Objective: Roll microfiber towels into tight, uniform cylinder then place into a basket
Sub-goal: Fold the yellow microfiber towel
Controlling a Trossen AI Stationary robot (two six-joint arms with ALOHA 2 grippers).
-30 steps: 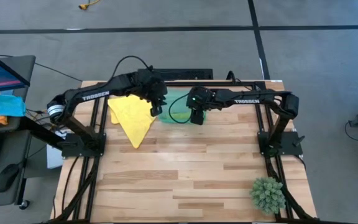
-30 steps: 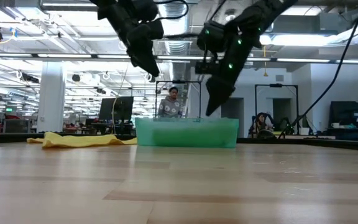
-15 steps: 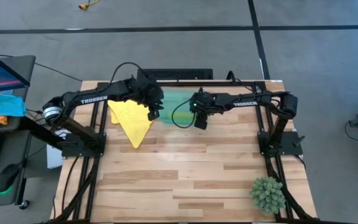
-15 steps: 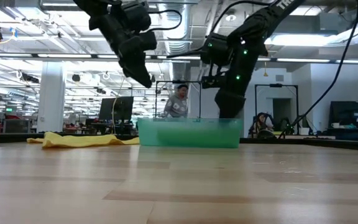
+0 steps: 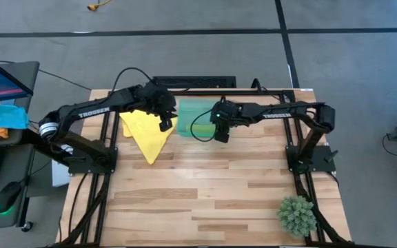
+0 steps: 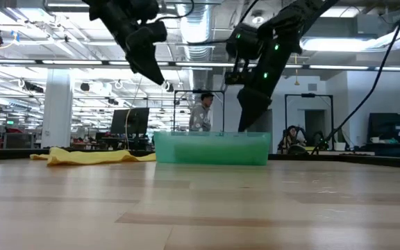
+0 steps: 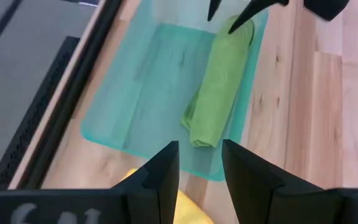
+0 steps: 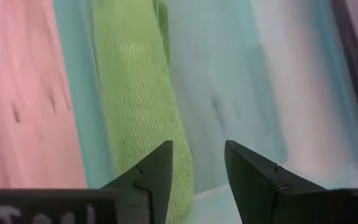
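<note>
— At the far side of the table, toward twelve o'clock, where is the green towel (image 7: 219, 93)?

— Inside the teal basket (image 7: 135, 106), rolled into a cylinder. It lies along the basket's near long wall, the six o'clock side from where I stand, and the other half of the basket floor is bare. Nothing grips it.

— And the yellow towel (image 5: 147, 131)?

— Flat on the wood at about nine o'clock from the basket, just beside it. It is unrolled, with one corner pointing toward six o'clock. From table height it shows as a low, rumpled yellow strip left of the basket.

— Which gripper is nearer the basket?

— The right gripper (image 8: 197, 171). It hangs above the basket's three o'clock end, clear of the rim, tips pointing down. Its two fingers stand apart with an empty gap between them, and through that gap the green roll and the basket floor show.

— The left gripper (image 7: 199, 171)?

— Raised above the yellow towel's edge nearest the basket, at the basket's nine o'clock. Its fingers are apart too, a narrower gap, holding nothing. It looks across the basket, and the other arm's finger tips show at the far end of the roll.

— Anything else around?

— A small green plant (image 5: 297, 215) near the table's five o'clock corner, well apart from all this. A person (image 6: 201, 114) stands in the room beyond the basket.
</note>
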